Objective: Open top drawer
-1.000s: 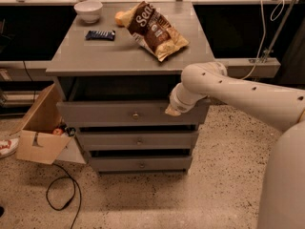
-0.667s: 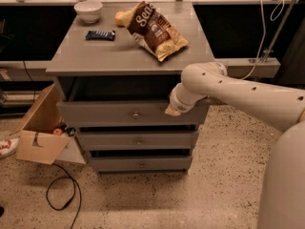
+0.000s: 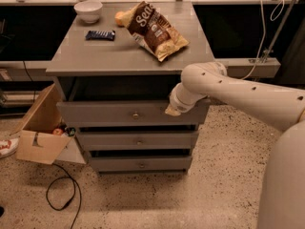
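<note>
The top drawer (image 3: 109,113) is the widest grey front of the three, with a small round metal knob (image 3: 136,115) at its centre. It stands pulled out a little, and a dark gap shows above it under the cabinet top (image 3: 95,56). My gripper (image 3: 173,109) is at the end of the white arm (image 3: 238,92), which reaches in from the right. It rests at the upper right edge of the top drawer's front, to the right of the knob. Two shorter drawer fronts (image 3: 138,140) (image 3: 140,164) lie below.
On the cabinet top are a white bowl (image 3: 88,9), a dark candy bar (image 3: 100,35), a chip bag (image 3: 155,30) and an orange fruit (image 3: 120,18). An open cardboard box (image 3: 40,130) stands left of the cabinet, with a black cable (image 3: 62,194) on the speckled floor.
The gripper and the top drawer's front sit in the same place in view as before. Nothing else has moved either.
</note>
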`<state>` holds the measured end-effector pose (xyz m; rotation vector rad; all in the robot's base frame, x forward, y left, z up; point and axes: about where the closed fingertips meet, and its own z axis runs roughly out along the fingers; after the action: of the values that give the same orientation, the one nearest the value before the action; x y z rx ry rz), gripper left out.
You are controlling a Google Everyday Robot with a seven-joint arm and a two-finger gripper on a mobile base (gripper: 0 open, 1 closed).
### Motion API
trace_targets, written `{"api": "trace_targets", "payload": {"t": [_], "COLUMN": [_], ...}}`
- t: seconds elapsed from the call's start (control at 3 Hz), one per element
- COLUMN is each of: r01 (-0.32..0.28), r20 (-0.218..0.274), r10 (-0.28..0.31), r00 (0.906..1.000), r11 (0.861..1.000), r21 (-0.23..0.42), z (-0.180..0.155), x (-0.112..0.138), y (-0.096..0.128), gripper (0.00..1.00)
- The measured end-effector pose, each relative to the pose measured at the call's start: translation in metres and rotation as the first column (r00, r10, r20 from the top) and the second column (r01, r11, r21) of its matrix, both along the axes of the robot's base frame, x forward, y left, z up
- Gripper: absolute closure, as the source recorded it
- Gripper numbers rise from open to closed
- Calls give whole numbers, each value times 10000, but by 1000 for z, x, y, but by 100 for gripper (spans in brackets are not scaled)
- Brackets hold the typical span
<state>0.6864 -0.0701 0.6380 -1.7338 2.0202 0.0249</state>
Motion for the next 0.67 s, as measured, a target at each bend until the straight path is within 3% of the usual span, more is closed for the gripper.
{"api": "trace_targets", "payload": {"t": [0.67], "r01": [0], "r20": [0], "r10": [0], "r00": [10000], "r11": [10000], "r21": [0], "z": [6], "x": [2], "y": [0], "gripper": [11]}}
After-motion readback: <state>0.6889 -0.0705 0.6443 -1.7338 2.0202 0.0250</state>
